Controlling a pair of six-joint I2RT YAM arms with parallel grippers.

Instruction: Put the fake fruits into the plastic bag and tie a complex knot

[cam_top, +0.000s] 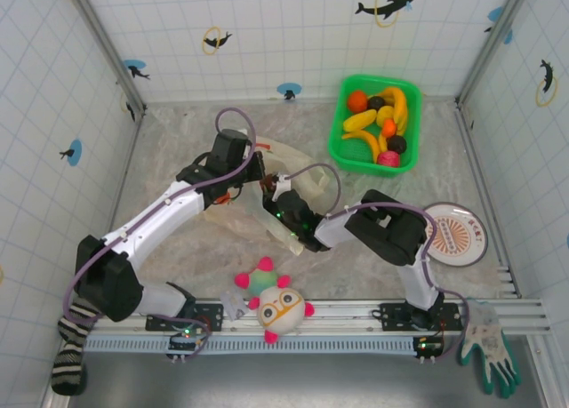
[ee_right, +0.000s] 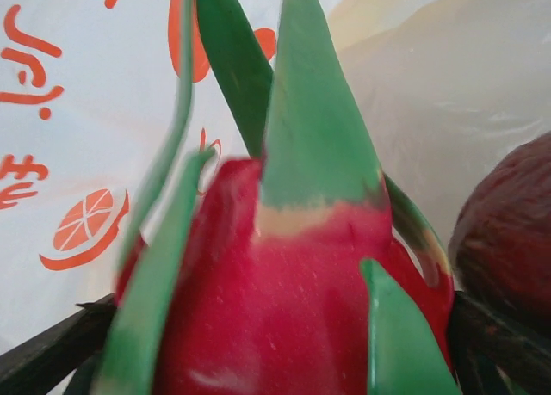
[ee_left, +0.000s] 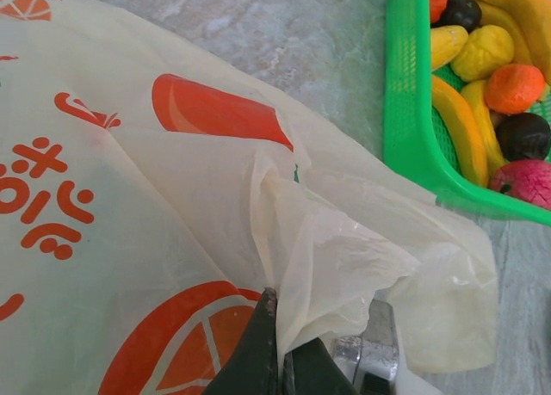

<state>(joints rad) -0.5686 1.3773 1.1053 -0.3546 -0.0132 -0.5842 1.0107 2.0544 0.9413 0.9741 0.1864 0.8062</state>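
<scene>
Left gripper pinches a fold at the rim of the plastic bag, its jaws pressed together on the film. At the bag, the right gripper has its jaws standing wide on either side of a red dragon fruit with green scales. Only dark finger edges show at the lower corners, so whether they press on it cannot be told. A dark reddish fruit, cut off at the frame's right, lies beside it. The other fake fruits lie in the green basket near the bag. From above, both arms hide most of the bag.
</scene>
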